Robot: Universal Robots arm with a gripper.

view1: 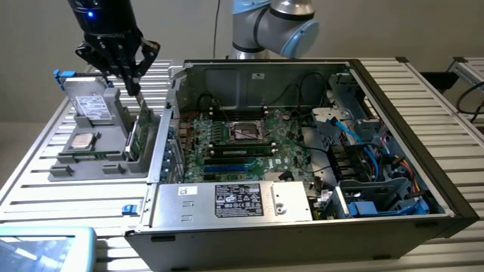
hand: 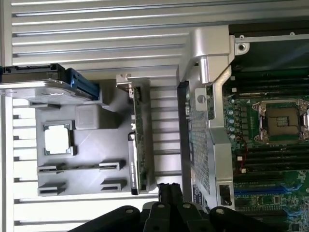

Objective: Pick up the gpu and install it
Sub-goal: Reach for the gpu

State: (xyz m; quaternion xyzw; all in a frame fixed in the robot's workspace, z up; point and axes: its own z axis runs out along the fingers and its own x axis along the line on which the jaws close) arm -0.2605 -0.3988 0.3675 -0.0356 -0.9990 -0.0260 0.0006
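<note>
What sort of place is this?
Probably a robotics lab or test bench for computer assembly: a robot arm stands behind an open desktop computer case with its motherboard exposed, and a grey tray of loose parts sits beside it on a slatted metal table.

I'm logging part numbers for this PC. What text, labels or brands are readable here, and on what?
No text here reads as words.
Black label on the power supply: print too small.
White label on the hard drive: blurred.
White sticker on the case's back wall: blurred.
Round sticker on the case frame: unreadable.
gpu: no readable print.
</note>
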